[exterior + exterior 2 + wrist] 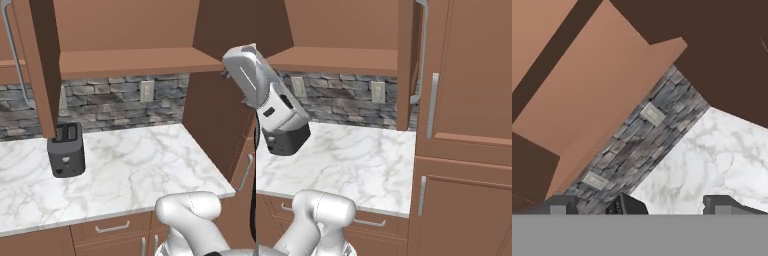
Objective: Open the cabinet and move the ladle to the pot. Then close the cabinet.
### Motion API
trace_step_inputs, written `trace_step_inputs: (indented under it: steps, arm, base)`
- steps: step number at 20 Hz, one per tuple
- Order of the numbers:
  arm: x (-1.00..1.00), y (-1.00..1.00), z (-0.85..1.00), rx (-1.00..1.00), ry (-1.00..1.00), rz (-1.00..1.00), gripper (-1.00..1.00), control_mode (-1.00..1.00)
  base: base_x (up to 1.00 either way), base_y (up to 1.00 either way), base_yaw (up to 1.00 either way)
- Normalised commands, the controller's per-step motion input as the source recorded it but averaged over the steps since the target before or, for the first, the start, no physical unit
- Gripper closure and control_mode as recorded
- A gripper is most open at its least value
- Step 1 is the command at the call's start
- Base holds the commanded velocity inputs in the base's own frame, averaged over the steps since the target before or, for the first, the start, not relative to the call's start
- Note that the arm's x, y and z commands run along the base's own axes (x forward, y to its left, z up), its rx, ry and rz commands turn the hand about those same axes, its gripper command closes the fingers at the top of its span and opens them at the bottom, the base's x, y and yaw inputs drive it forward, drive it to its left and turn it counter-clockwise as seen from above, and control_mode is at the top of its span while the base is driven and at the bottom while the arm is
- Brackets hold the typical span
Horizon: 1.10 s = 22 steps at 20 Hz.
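Left base view: the cabinet (pixel 125 60) hangs open above the marble counter (pixel 130 170), its door (pixel 37 65) swung out edge-on, the long silver handle (pixel 12 55) vertical. A black toaster (pixel 66 150) stands below the door.

Right base view: the cabinet shelf (pixel 336 60) is bare, the door upright beside it.

Hand view: the gripper (pixel 639 206) has its fingertips spread apart, holding nothing, below the tilted shelf and the stone backsplash (pixel 647 135).

Light is even and fairly bright, flat as rendered scenes are, with no glare on the marble counter (pixel 130 165). A soft shadow lies under the cabinet (pixel 135 62), darkening the stone wall (pixel 115 102) beneath it. Everything is sharp, without edge distortion, though slightly pixelated.
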Motion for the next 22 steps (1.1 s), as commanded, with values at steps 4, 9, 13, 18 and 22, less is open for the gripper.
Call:
trace_step_inputs:
  steps: [4,9,13,18,22]
  arm:
    - [-0.30,-0.39,0.07,0.00,-0.09,-0.14,-1.00,-1.00]
    - [-0.12,-0.46,0.00,0.02,-0.04,-0.16,-1.00,-1.00]
    - [-0.05,-0.37,0.01,0.12,0.02,-0.20,-1.00,-1.00]
    - [-0.14,-0.43,0.03,0.16,0.01,-0.19,-1.00,-1.00]
    - [-0.21,-0.41,0.12,0.15,0.01,-0.17,-1.00,-1.00]
  base:
    - [0.00,0.00,0.00]
    - [0.00,0.00,0.00]
    - [0.00,0.00,0.00]
    - [0.00,0.00,0.00]
    - [0.00,0.00,0.00]
